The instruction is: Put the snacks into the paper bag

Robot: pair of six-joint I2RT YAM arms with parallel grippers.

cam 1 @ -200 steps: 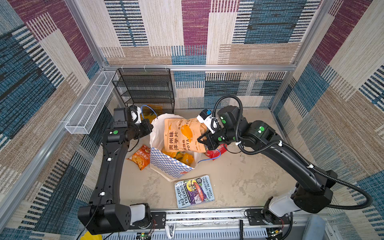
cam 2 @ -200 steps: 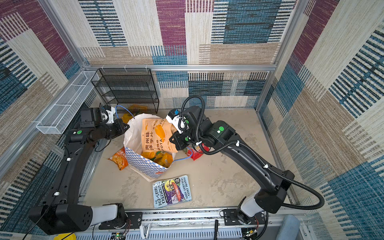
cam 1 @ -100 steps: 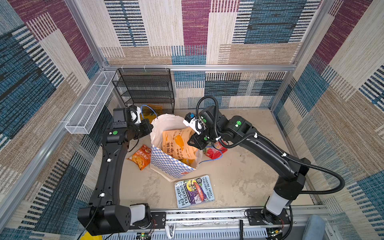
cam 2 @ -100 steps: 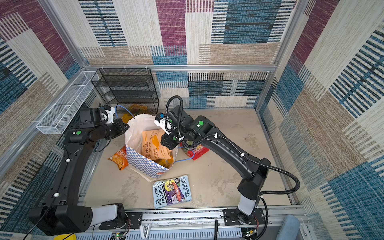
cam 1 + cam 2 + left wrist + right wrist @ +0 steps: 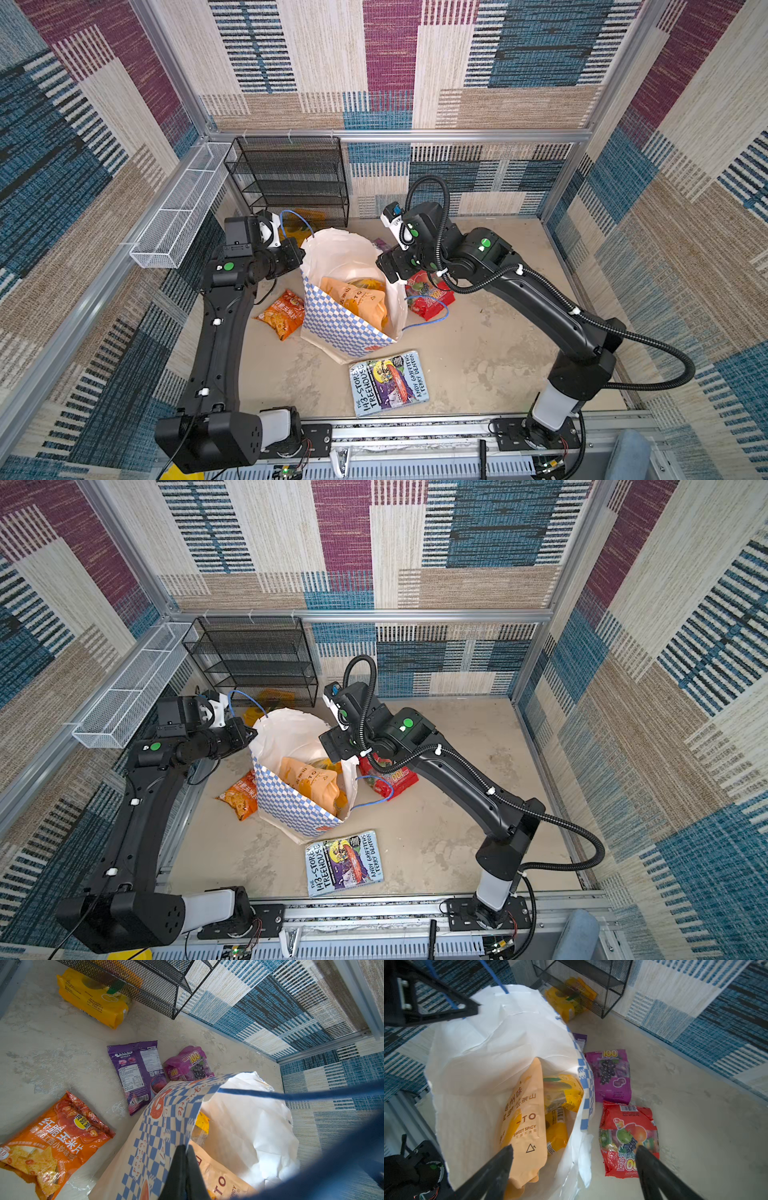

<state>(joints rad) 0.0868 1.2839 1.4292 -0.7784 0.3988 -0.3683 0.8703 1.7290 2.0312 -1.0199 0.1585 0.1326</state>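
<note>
Bag-holding duty on the left: the left gripper is pinched tight on the checkered rim of the paper bag, propping its mouth open, with the orange chip packet on the floor just beside. Inside stands the pale orange packet, over yellow packets I can't count. The right gripper hovers above the mouth, jaws wide, empty. Next call, I'd say: the red packet beside the bag. The purple grape packet is barely visible from above.
</note>
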